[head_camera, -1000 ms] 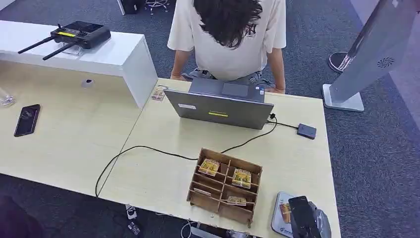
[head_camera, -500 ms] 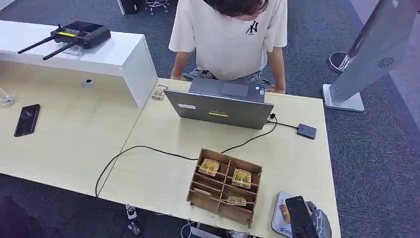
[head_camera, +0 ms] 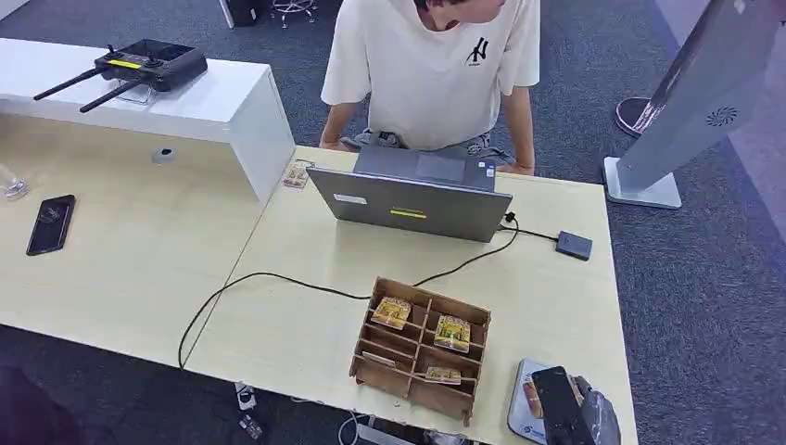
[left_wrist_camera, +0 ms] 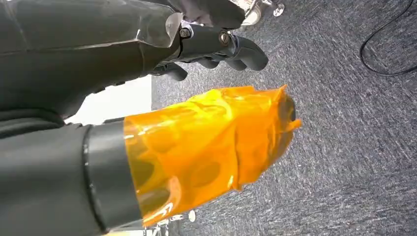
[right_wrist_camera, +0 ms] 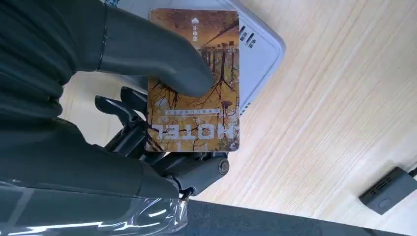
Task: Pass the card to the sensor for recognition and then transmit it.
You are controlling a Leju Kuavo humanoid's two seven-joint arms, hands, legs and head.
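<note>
- Card [right_wrist_camera: 194, 78] recognition is the step in hand, as it seems: the card is lying over the pale sensor pad [right_wrist_camera: 260, 54] at the near right corner of the worktop [head_camera: 306, 324].
- Left hand [left_wrist_camera: 216, 46] is hanging beside the robot over the grey carpet, its dark fingers curling inward with nothing in them.
- Right hand [right_wrist_camera: 147, 98] is clamping the card, thumb pressing on its printed face and fingers lying beneath; in the head view the right hand [head_camera: 565, 413] is hovering at the sensor pad [head_camera: 524, 408].
- Next, once the card is read, the move probably calls for lifting it clear and reaching across the worktop, past the laptop [head_camera: 412, 199], toward the person [head_camera: 436, 65] waiting there.
</note>
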